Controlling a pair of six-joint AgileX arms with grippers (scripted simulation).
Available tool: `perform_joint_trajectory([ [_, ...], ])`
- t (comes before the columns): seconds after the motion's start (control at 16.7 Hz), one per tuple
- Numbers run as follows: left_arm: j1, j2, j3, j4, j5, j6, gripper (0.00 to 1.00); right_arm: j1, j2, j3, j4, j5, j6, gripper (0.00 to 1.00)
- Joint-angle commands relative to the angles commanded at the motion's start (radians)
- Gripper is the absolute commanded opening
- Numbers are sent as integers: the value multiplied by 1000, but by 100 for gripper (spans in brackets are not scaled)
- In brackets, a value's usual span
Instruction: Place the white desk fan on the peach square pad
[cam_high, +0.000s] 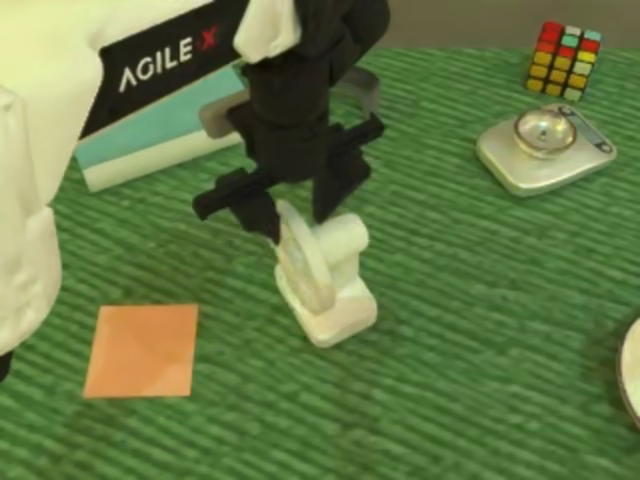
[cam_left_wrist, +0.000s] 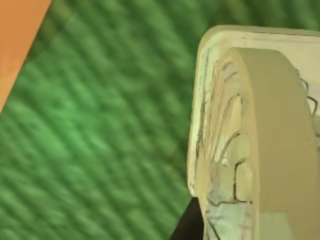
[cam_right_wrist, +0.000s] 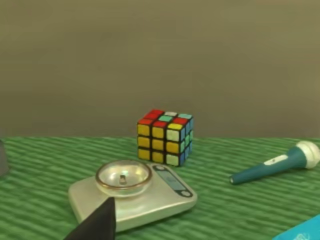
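The white desk fan (cam_high: 325, 280) stands upright at the table's middle, its round grille facing the top view's left. My left gripper (cam_high: 295, 215) reaches down from above and is shut on the top of the grille, one black finger on each side. In the left wrist view the grille (cam_left_wrist: 260, 140) fills the right side of the frame and one dark fingertip (cam_left_wrist: 192, 225) lies against its face. The peach square pad (cam_high: 142, 350) lies flat at the front left, apart from the fan; its corner (cam_left_wrist: 17, 35) shows in the left wrist view. My right gripper (cam_right_wrist: 100, 225) is parked out of the top view.
A blue-topped white block (cam_high: 150, 140) lies at the back left behind my left arm. A silver kitchen scale (cam_high: 545, 150) and a colour cube (cam_high: 565, 60) sit at the back right. A teal microphone (cam_right_wrist: 275, 165) lies to their right. A pale round edge (cam_high: 632, 370) shows at the right border.
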Motion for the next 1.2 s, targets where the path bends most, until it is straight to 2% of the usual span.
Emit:
perform_joint_trajectory([
  [0.24, 0, 0, 0, 0, 0, 0, 2, 0, 0, 0, 0, 0, 0, 100],
  [0.3, 0, 0, 0, 0, 0, 0, 0, 0, 0, 0, 0, 0, 0, 100],
  [0.84, 1, -10, 7, -3, 0, 0, 0, 0, 0, 0, 0, 0, 0, 100],
  [1.2, 15, 15, 196, -164, 0, -4, 0, 0, 0, 0, 0, 0, 0, 100],
])
